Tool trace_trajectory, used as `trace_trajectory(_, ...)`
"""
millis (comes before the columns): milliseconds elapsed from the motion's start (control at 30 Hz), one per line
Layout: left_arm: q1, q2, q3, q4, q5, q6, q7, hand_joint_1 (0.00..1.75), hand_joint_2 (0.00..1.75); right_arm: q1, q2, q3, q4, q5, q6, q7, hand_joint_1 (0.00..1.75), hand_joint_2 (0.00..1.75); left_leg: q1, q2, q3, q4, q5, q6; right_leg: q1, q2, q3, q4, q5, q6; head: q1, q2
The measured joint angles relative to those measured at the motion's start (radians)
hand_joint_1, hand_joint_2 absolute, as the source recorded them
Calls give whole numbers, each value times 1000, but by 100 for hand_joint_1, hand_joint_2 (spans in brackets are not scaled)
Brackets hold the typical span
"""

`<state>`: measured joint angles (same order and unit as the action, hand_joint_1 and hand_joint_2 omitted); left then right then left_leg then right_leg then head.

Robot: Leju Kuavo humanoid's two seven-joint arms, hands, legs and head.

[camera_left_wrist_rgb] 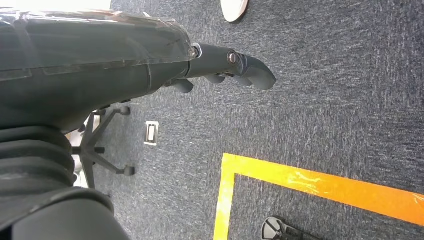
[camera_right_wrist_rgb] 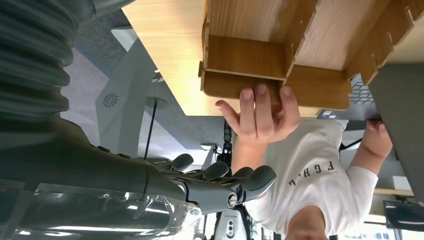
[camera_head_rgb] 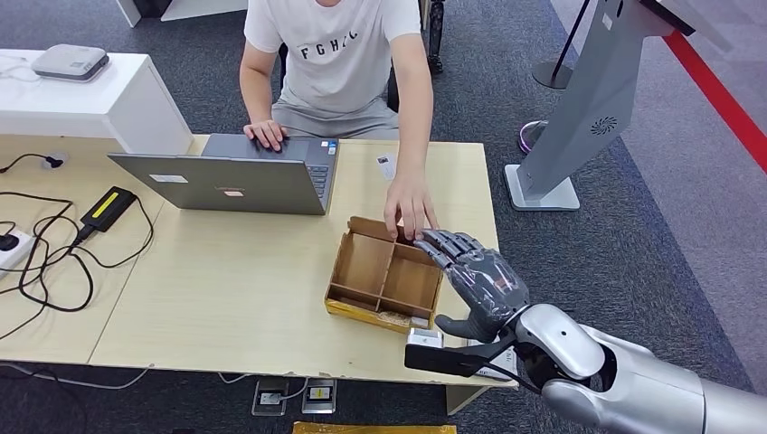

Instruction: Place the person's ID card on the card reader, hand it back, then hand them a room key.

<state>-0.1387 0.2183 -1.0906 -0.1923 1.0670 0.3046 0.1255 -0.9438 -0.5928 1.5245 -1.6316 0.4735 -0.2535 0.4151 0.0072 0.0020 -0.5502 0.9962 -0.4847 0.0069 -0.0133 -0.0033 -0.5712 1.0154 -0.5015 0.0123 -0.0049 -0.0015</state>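
empty right hand (camera_head_rgb: 478, 278) beside person's hand (camera_head_rgb: 409, 210)

I am looking at a matt wooden divided tray (camera_head_rgb: 383, 271) on a smooth pale wood table (camera_head_rgb: 226, 289). My right hand (camera_head_rgb: 475, 276) is showing glossy grey plastic.

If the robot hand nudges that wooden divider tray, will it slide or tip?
Probably slide: the tray sits low and flat on the smooth table. It looks like thin slotted panels, so likely light and rigid. The person's hand resting on its far edge may hold it.
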Motion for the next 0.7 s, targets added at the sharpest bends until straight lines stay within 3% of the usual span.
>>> trace_trajectory(700,0,-9,0,0,0,1,0,0,0,62,2,0,2,16,29,-3,0,175,0,0,-1,0,0,0,0,0,0,0,0,0,0,0)
